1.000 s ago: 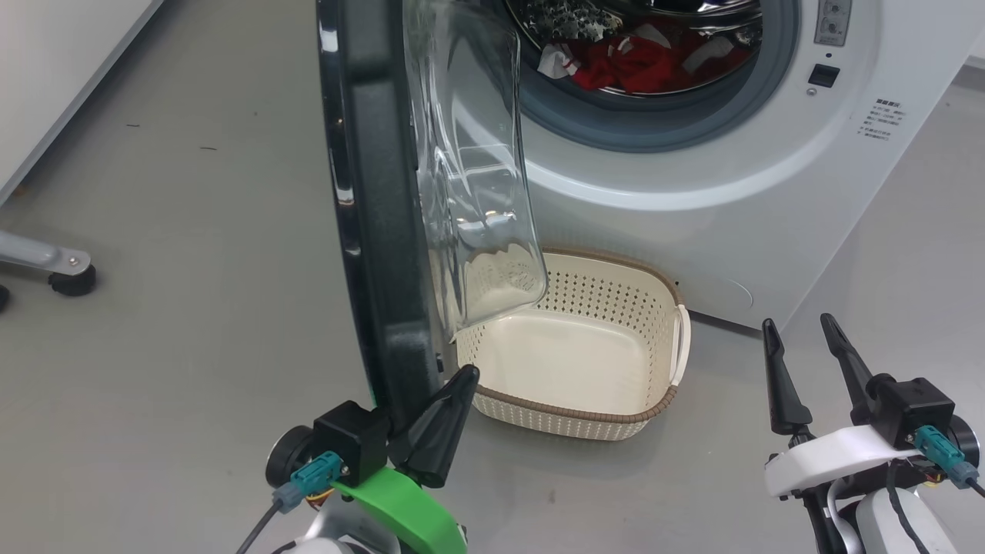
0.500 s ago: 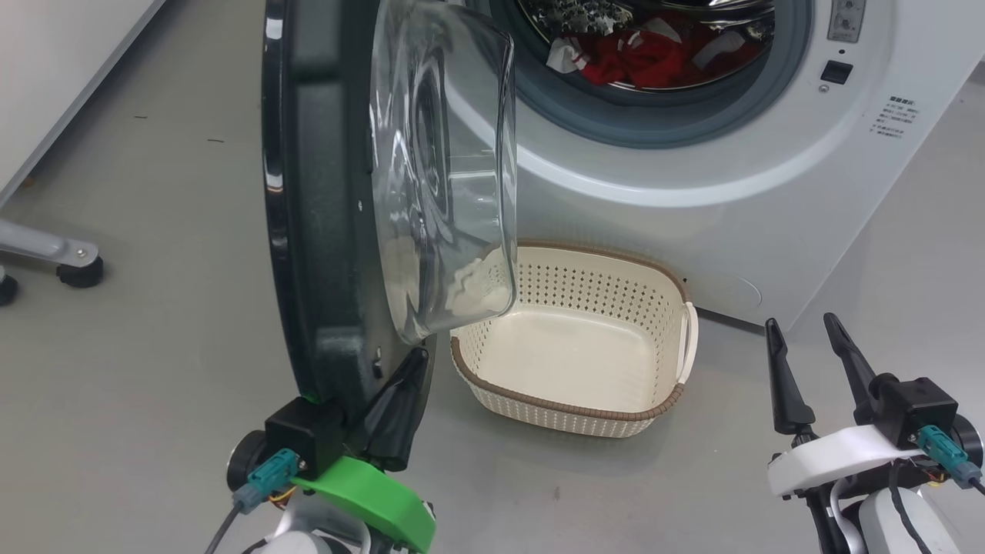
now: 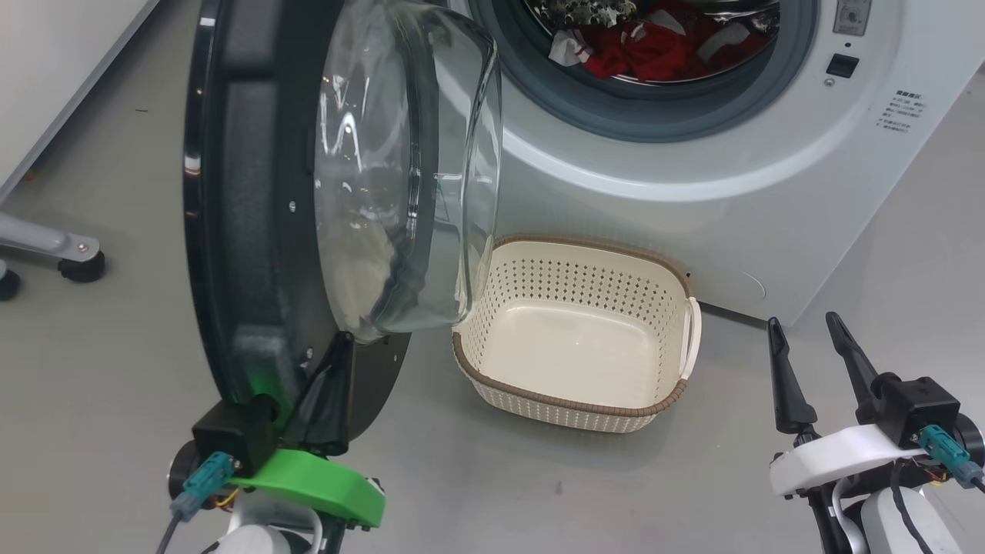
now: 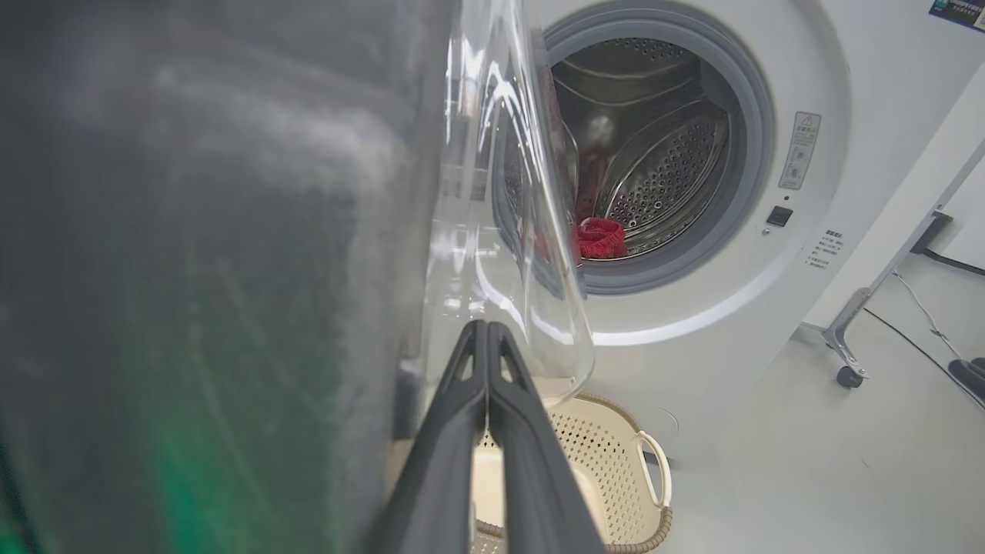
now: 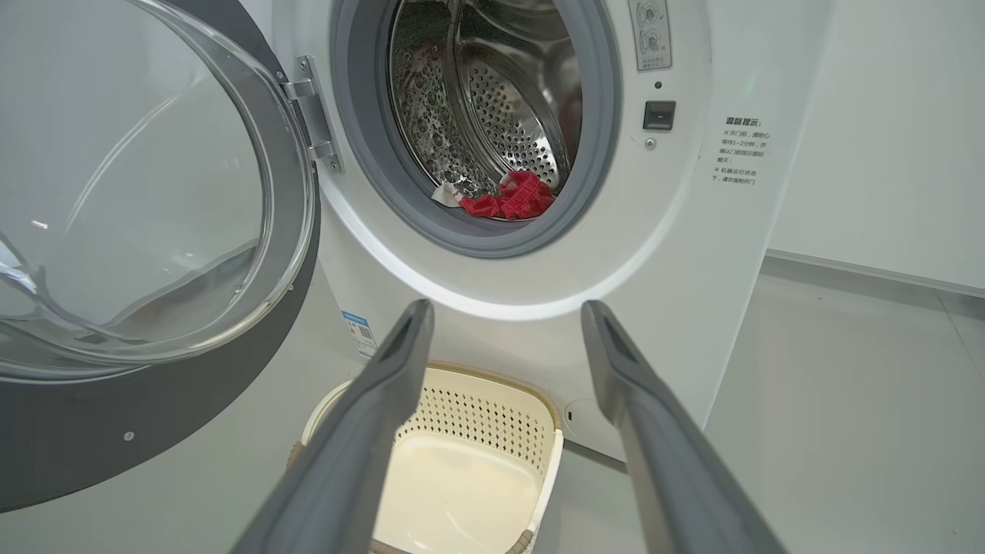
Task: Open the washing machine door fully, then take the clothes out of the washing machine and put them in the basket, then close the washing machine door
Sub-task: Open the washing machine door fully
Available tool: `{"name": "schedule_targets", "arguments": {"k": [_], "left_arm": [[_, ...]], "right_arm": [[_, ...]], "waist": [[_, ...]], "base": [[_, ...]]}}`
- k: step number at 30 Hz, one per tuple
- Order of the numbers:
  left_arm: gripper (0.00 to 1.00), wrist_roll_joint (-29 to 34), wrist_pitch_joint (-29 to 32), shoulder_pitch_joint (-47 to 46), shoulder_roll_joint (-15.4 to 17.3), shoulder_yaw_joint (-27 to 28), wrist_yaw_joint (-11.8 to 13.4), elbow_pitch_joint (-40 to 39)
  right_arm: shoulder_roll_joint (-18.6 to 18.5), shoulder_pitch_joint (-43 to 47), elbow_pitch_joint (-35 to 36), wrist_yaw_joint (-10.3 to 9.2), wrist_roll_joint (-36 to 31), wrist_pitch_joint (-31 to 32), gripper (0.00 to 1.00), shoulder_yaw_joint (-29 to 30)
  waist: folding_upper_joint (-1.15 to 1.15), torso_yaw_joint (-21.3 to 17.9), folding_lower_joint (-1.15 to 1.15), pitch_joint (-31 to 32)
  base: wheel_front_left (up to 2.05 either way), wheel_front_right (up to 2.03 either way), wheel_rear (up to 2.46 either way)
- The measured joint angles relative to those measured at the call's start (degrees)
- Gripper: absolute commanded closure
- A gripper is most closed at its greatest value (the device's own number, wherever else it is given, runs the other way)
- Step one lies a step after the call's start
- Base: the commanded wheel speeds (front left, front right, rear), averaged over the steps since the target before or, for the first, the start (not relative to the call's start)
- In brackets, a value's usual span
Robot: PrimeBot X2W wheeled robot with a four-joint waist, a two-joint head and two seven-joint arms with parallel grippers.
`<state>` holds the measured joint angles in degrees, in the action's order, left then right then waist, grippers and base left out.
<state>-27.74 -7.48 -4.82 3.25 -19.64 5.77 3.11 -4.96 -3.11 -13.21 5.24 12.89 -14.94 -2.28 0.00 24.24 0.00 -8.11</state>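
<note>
**Door swung out, clothes in the drum**

Left gripper (image 3: 340, 346) – both dark fingers are pressed together with nothing between them. They lie along the inner face of the washing machine door (image 3: 238, 192), near its lower edge and just below the glass bowl (image 3: 400, 177). Right gripper (image 3: 803, 322) – jaws spread wide and holding nothing. It hangs over the grey floor (image 3: 115, 400) at the lower right, well apart from the door, with its fingers pointing toward the machine front.

The basket (image 3: 577, 405) stands on the floor between the two grippers and just in front of the washing machine (image 3: 692, 208), under the drum opening. Its bare cream bottom shows.

The door stands well out from the opening on its hinge (image 5: 315, 115), at the robot's left. The black ring is upright and the bowl bulges toward the basket.

The clothes (image 3: 646, 54), red with white trim, lie at the bottom of the perforated steel drum (image 5: 508, 115), just behind the grey gasket (image 3: 539, 100).
</note>
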Motion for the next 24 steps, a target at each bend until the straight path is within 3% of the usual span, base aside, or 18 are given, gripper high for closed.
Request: {"name": "schedule_targets", "arguments": {"k": [24], "left_arm": [[1.0,-1.51,-4.78,-2.21,0.05,13.11,0.48,5.49]], "right_arm": [[-0.94,-1.5,0.44,0.76,-2.07,-0.01,0.0,0.19]], "waist": [[0.0,0.45,0.0,-2.77]], "base": [[0.0,0.0,0.0]]}}
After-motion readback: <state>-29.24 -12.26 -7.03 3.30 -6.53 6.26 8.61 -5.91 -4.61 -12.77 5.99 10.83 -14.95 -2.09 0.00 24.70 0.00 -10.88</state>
